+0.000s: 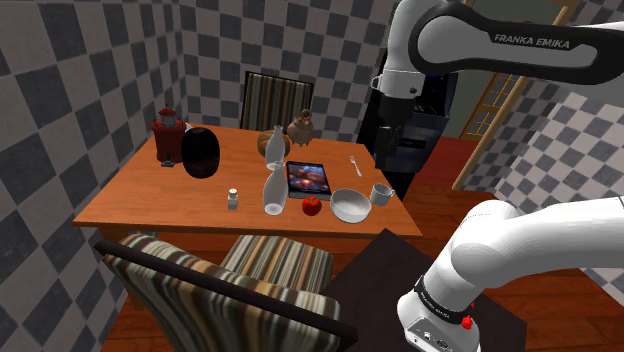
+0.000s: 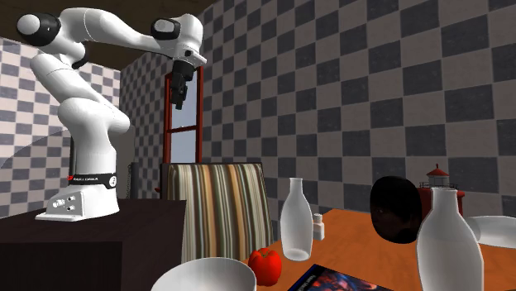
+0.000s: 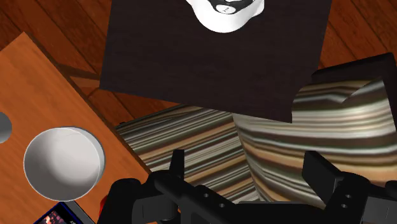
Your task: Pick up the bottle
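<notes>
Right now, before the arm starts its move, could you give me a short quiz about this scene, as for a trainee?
1. True or false: the gripper is shut on the white bottle that stands near the table's front edge.
2. Multiple choice: in the shoulder view, what lies between that bottle and the white bowl? A. a red apple. B. a banana. C. a knife.
3. Fill in: in the wrist view, the gripper hangs over a striped ____ beside the table.

Key
1. False: the fingers stand apart, holding nothing.
2. A.
3. chair.
</notes>
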